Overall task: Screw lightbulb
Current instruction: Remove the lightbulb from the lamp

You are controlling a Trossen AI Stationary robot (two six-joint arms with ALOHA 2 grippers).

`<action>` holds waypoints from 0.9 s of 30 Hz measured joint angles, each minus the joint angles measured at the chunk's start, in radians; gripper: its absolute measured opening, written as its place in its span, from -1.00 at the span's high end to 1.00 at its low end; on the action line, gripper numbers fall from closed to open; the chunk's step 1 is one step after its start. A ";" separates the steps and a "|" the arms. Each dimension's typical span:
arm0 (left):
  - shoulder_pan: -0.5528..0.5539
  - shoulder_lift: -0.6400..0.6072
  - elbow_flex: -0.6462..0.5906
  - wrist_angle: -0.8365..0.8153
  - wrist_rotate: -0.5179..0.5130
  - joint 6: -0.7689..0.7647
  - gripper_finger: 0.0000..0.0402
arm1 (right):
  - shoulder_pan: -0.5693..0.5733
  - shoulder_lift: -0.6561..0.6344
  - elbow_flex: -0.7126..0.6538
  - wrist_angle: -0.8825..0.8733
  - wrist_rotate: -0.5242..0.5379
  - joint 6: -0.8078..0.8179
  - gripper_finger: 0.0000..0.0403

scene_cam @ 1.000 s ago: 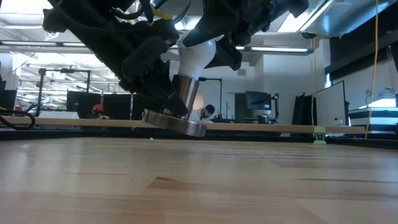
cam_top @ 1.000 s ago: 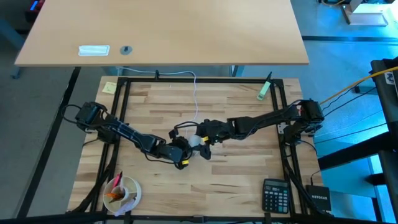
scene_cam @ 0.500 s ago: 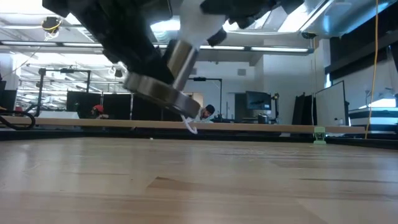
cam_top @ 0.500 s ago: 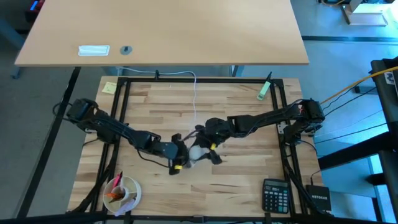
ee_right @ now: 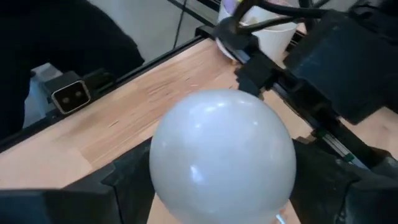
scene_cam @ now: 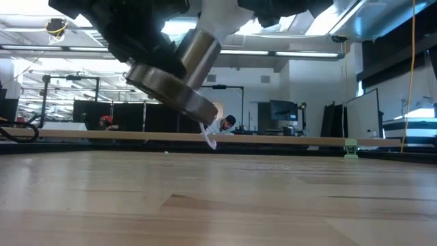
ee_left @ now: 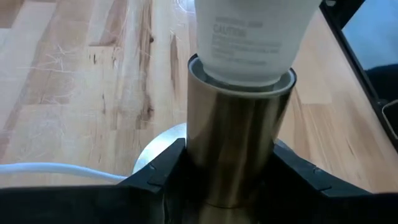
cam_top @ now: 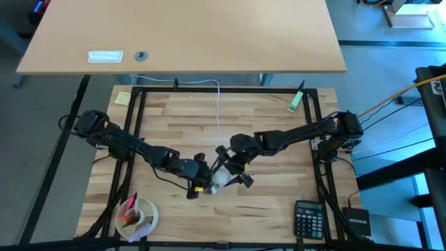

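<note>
The white frosted lightbulb (cam_top: 218, 180) sits with its neck in a silvery socket (ee_left: 233, 143), a cylinder on a round disc base (scene_cam: 171, 92) with a thin white cord (ee_left: 56, 169). My left gripper (cam_top: 198, 185) is shut on the socket's cylinder. My right gripper (cam_top: 234, 173) is shut on the bulb's globe (ee_right: 221, 149). The two meet at the table's middle, a little toward the near edge. Socket and bulb are lifted off the table and tilted. My left gripper pinches the socket's cylinder (ee_left: 205, 162) between its two fingers (ee_left: 163, 177), just above the disc base. The socket is clear of the table and tilted, with its cord trailing below. My right gripper holds the bulb's round globe (ee_right: 168, 168) between its two fingers (ee_right: 127, 183), one on each side. It comes at the bulb from the table's right, from the globe end. The bulb is clear of the table.
A paper cup (cam_top: 137, 217) with small items stands at the near left and a calculator (cam_top: 309, 217) at the near right. A green marker (cam_top: 296, 100) and a yellow note (cam_top: 122, 97) lie at the far edge. A black frame (cam_top: 137, 125) borders the table.
Both grippers have moved toward the table's near edge with the socket and bulb. The socket has risen off the table and tipped further, so its disc base is now higher and more slanted.
</note>
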 joint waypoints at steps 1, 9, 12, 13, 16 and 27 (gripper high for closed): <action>0.000 0.000 0.000 0.006 -0.002 -0.007 0.20 | 0.000 0.000 0.000 0.010 0.015 0.015 -0.51; 0.001 0.000 0.002 -0.003 -0.040 -0.016 0.20 | -0.002 -0.021 0.047 -0.053 0.047 0.166 -0.63; 0.001 0.000 0.002 -0.032 -0.057 -0.043 0.20 | -0.001 -0.033 0.128 -0.212 0.084 0.236 -0.64; 0.001 0.001 0.002 -0.049 -0.060 -0.056 0.20 | -0.001 -0.034 0.161 -0.293 0.100 0.261 -0.64; 0.001 0.001 0.002 -0.093 -0.079 -0.088 0.20 | -0.002 -0.036 0.272 -0.519 0.156 0.343 -0.64; 0.001 0.001 0.001 -0.121 -0.133 -0.136 0.20 | -0.010 -0.035 0.274 -0.618 0.356 0.866 -0.64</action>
